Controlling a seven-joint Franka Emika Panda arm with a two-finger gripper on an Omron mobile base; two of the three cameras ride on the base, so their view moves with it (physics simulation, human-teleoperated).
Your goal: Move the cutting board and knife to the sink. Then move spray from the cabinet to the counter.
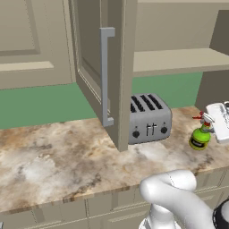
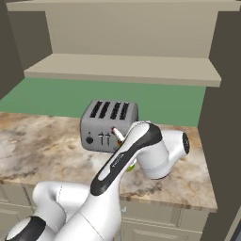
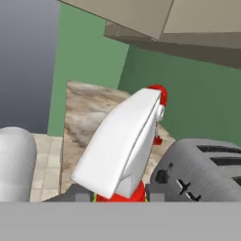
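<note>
Cabinet (image 1: 112,67) door hangs open, shelf bare, since the spray (image 1: 201,133) is already down at the counter (image 1: 58,156) right end, near the toaster (image 1: 149,117). Gripper (image 1: 214,118) is clamped on its white trigger head, likely about to release. Left base view shows the green body; hand view shows trigger and red nozzle close up.

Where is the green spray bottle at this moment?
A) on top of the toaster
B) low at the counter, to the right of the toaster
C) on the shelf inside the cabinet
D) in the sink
B: the spray is down at the counter, right of the toaster, with the gripper at its trigger head.
</note>
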